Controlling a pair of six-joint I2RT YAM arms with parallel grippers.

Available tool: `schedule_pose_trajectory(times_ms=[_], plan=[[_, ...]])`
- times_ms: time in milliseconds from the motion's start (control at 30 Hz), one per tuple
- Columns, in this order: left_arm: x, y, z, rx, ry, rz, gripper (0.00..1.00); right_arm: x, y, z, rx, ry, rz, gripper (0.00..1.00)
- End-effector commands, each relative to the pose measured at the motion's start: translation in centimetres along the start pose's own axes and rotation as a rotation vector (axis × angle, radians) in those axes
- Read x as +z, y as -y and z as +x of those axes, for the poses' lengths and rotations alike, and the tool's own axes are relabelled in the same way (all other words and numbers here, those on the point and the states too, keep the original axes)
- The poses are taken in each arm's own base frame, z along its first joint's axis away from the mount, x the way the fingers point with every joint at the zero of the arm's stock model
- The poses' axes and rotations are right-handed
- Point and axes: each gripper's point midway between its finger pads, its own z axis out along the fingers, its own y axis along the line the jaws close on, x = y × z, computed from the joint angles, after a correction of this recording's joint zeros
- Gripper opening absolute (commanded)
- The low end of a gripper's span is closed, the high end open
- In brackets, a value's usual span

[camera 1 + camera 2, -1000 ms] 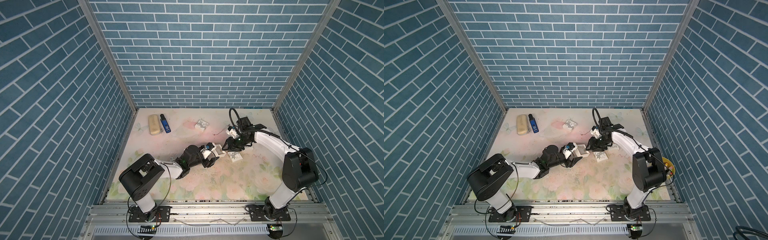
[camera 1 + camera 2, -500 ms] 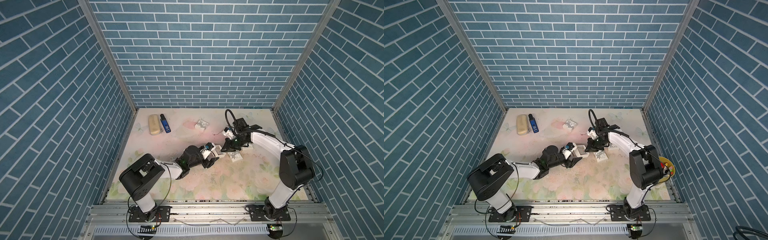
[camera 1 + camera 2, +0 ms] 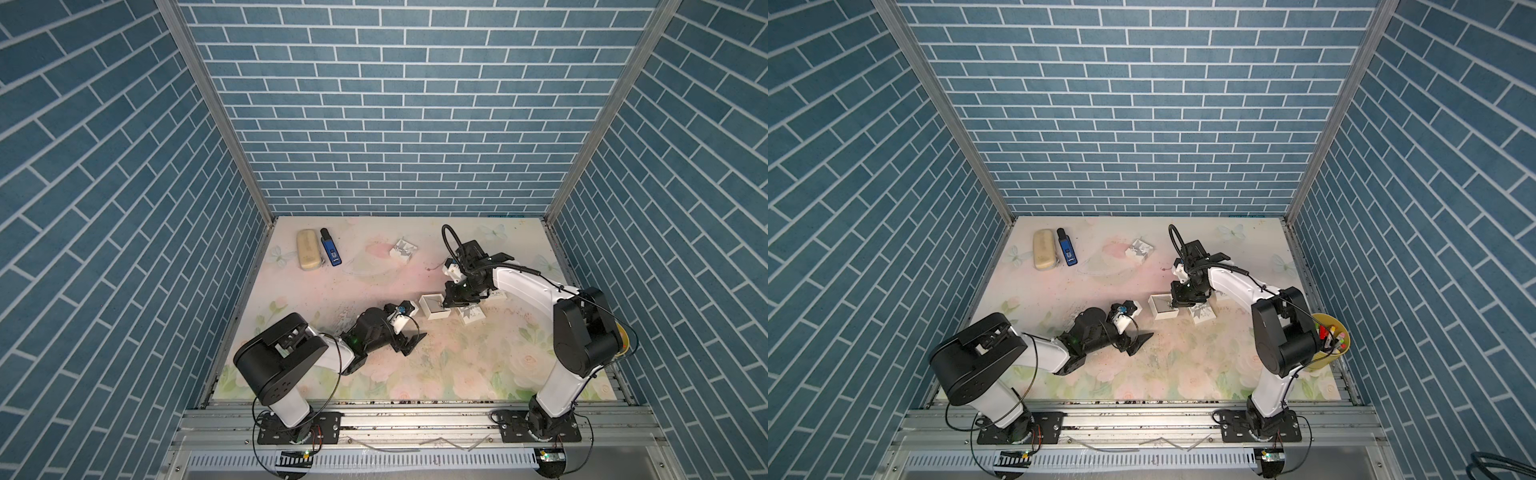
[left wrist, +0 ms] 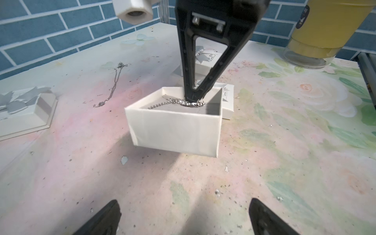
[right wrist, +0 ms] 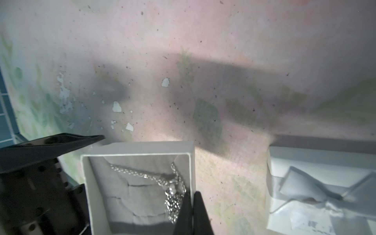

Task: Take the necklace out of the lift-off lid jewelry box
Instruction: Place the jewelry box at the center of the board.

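The white jewelry box (image 3: 434, 305) (image 3: 1163, 306) hangs open over mid-table, its lid off. Its grey pad carries the silver necklace (image 4: 183, 102) (image 5: 173, 201). My right gripper (image 3: 446, 305) (image 3: 1173, 305) reaches down into the box. Its fingers are shut on one box wall, close to the necklace's pendant cluster. My left gripper (image 3: 411, 324) (image 3: 1136, 322) (image 4: 188, 215) hovers low over the table just short of the box (image 4: 177, 130). It is open with nothing between its fingers. The bow-topped lid (image 3: 469, 316) (image 5: 317, 189) lies beside the box.
A second chain (image 4: 114, 83) lies loose on the mat beyond the box. Another bow-topped box (image 3: 403, 251) (image 4: 24, 109) sits further back. A beige case (image 3: 308, 250) and a blue device (image 3: 331, 247) are at the back left. A yellow cup of pens (image 3: 1329, 340) stands by the right arm's base.
My left gripper has opened wide and let go of the box. My right gripper has come down and shut on the box's wall.
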Motion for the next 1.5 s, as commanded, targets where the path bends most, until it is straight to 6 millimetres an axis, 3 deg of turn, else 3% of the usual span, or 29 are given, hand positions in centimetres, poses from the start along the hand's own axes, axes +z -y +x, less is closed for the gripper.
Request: schedule_pose_trajectory(times_ms=[0, 100, 200, 333, 400, 633, 833, 1167, 1467], plan=[[-0.9, -1.4, 0.3, -0.078, -0.014, -0.08, 1.0, 2.2, 1.8, 1.0, -0.002, -0.025, 0.128, 0.0], [-1.4, -3.4, 1.5, -0.226, -0.084, -0.174, 1.0, 3.3, 2.0, 1.4, -0.022, -0.023, 0.168, 0.0], [-1.3, -3.5, 2.2, -0.289, -0.207, -0.155, 1.0, 3.8, 2.2, 1.8, -0.039, -0.019, 0.193, 0.02], [-1.1, -3.6, 2.3, -0.287, -0.265, -0.162, 0.99, 2.9, 2.0, 1.7, -0.053, 0.011, 0.209, 0.37], [-1.3, -4.0, 2.0, -0.288, -0.254, -0.179, 1.0, 2.2, 1.6, 1.6, -0.053, 0.028, 0.2, 0.42], [-1.5, -3.6, 1.9, -0.302, -0.287, -0.16, 0.96, -0.9, 0.3, 2.2, -0.058, 0.095, 0.174, 0.46], [-1.1, -3.4, 2.3, -0.395, -0.306, -0.158, 0.85, -1.4, -1.9, 2.6, -0.091, 0.089, 0.145, 0.48], [-0.2, -2.6, 2.9, -0.487, -0.297, -0.114, 0.73, 1.4, -3.2, 2.7, -0.144, 0.033, 0.187, 0.52], [-0.5, -2.7, 3.9, -0.513, -0.291, -0.134, 0.72, 3.6, -3.0, 2.8, -0.156, -0.027, 0.214, 0.53]])
